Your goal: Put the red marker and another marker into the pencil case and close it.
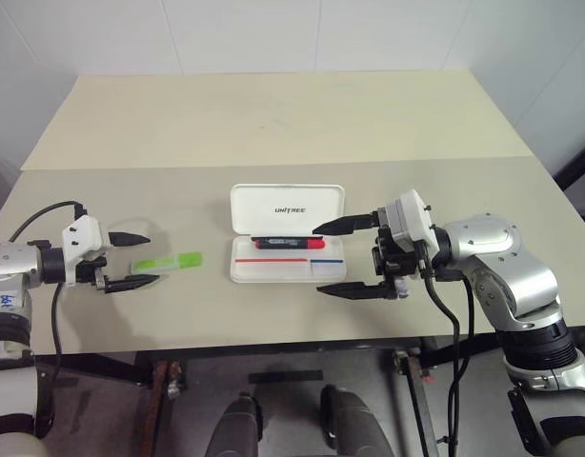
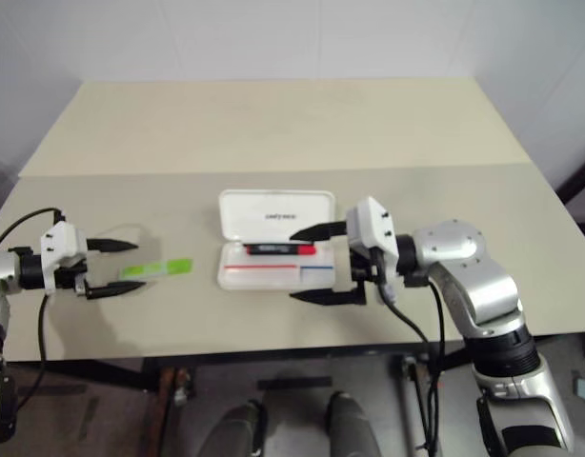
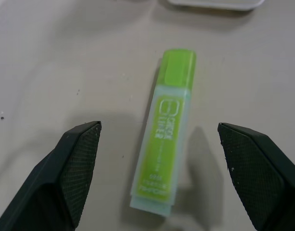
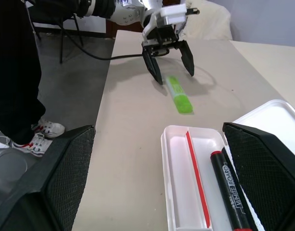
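Both hands gape wide: left hand [image 1: 132,259] over green marker [image 1: 167,263], right hand [image 1: 345,257] beside pencil case [image 1: 287,205].

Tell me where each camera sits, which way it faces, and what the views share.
Left and right eye views: on the head, looking down at the table; both arms show.
Left wrist view: looks between the open left gripper down on the green marker.
Right wrist view: looks between the open right gripper across the open pencil case holding the red marker.
Shared: the green marker.
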